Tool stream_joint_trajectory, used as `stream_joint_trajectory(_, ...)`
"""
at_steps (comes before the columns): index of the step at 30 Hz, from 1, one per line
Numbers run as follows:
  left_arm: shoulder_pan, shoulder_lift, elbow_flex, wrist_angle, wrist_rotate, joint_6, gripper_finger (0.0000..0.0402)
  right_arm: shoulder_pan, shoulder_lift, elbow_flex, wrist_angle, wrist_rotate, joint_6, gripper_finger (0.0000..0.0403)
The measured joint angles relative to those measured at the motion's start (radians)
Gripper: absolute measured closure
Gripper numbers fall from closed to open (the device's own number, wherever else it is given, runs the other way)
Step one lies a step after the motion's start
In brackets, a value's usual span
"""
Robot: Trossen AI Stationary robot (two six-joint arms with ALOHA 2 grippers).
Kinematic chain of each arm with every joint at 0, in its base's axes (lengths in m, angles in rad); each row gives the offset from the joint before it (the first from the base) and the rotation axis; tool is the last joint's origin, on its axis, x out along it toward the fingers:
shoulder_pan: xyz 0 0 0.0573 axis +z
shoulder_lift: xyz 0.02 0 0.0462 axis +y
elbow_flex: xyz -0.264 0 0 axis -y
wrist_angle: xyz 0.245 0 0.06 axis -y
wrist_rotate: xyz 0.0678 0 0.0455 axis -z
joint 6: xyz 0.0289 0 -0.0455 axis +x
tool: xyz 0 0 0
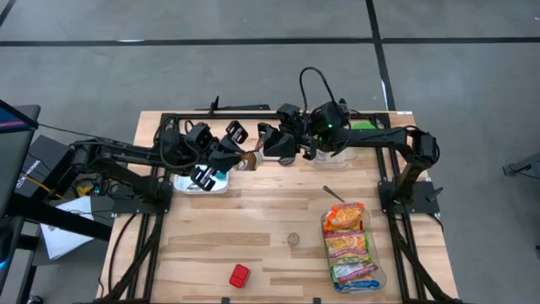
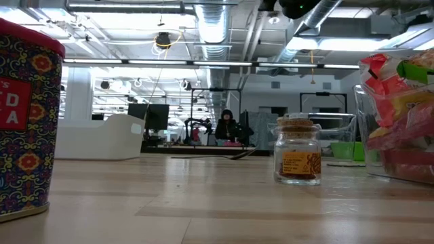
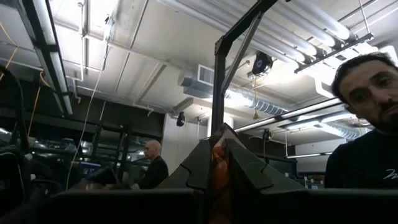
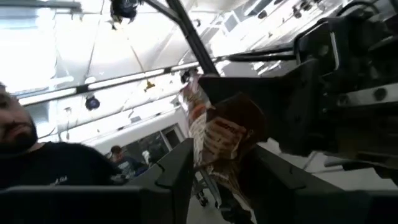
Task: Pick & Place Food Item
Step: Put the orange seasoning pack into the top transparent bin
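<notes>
Even overhead lighting in the high view; the wooden counter (image 1: 253, 228) is evenly lit, with only faint, soft shadows beneath the arms. In the low view, ceiling light strips (image 2: 203, 64) glare brightly, and the patterned tin (image 2: 24, 118) at the near edge is sharp, as is the small jar (image 2: 298, 157). The left wrist view is dim and backlit: the dark fingers (image 3: 239, 168) read as near-silhouettes against bright ceiling fixtures (image 3: 273, 99). The right wrist view is overexposed toward the ceiling (image 4: 68, 37), hazy throughout, with the wrapped item (image 4: 217, 137) soft and motion-blurred.
</notes>
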Motion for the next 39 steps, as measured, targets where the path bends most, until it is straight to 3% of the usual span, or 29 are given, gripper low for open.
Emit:
stream_joint_trajectory(7,0.0,0.001,-0.001,0.054,-0.004,-0.001,0.0382,-0.007,-0.001,-0.007,-0.047,-0.028,-0.025,0.0295)
stream_joint_trajectory(30,-0.001,0.001,-0.001,0.042,-0.008,-0.001,0.0381,-0.004,-0.002,-0.009,-0.108,-0.005,-0.102,0.0299)
stream_joint_trajectory(33,-0.001,0.001,-0.001,0.042,-0.007,-0.001,0.0381,-0.004,-0.002,-0.009,-0.105,-0.006,-0.102,0.0315)
stream_joint_trajectory(39,-0.002,0.001,-0.001,0.041,-0.006,-0.001,0.0381,0.002,-0.002,-0.009,-0.105,-0.021,-0.157,0.0394)
